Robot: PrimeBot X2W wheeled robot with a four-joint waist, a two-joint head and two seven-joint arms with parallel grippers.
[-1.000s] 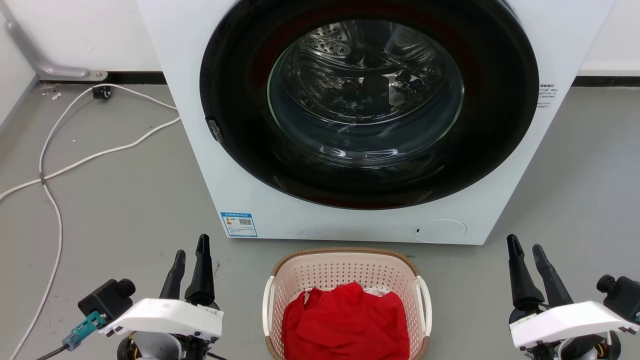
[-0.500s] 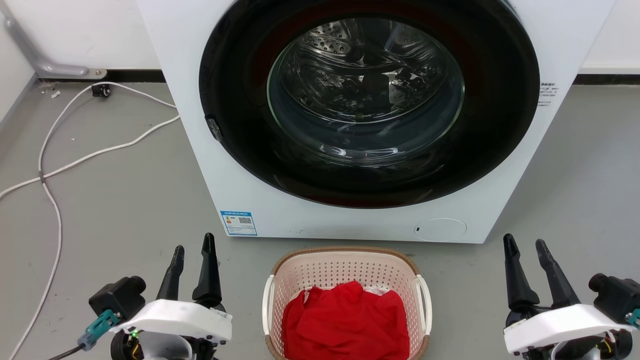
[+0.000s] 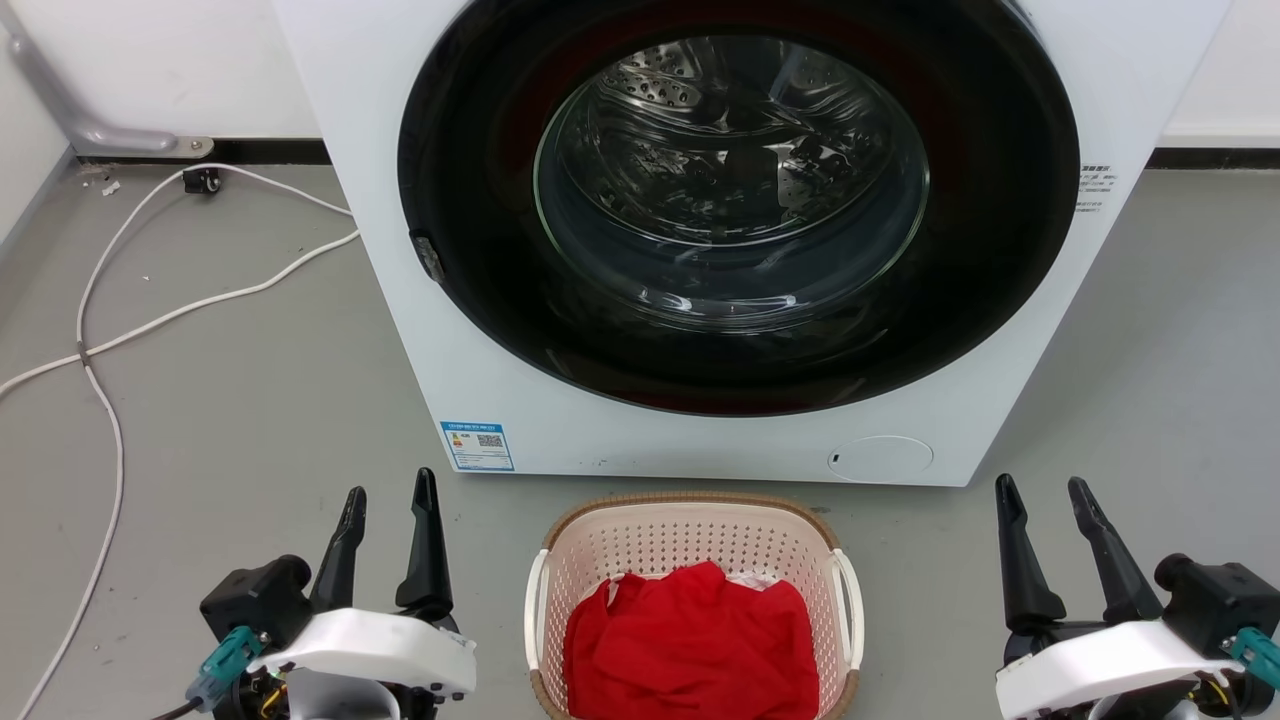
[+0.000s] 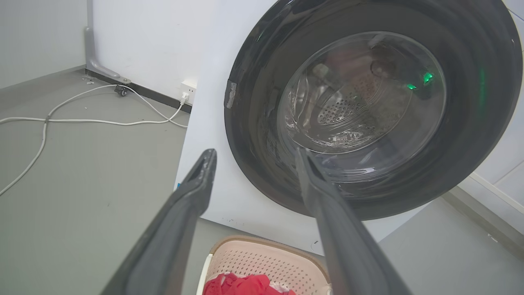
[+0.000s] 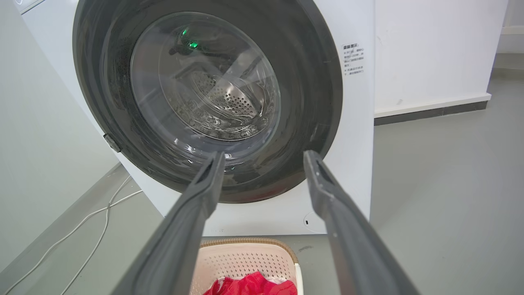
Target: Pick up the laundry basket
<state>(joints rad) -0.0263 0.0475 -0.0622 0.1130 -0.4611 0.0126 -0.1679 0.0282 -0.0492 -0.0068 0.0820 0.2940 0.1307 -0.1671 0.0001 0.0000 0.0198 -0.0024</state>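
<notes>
At lower left, the left gripper (image 3: 390,482) has its fingers spread and holds nothing. The basket (image 3: 690,540) sits at bottom centre on the floor (image 3: 250,400), just in front of the washer (image 3: 370,250), with red cloth (image 3: 690,640) inside and well apart from both grippers. At lower right, the right gripper (image 3: 1040,480) is likewise spread and empty.

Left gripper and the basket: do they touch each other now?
Apart. The head view shows bare floor between the left gripper and the basket.
</notes>
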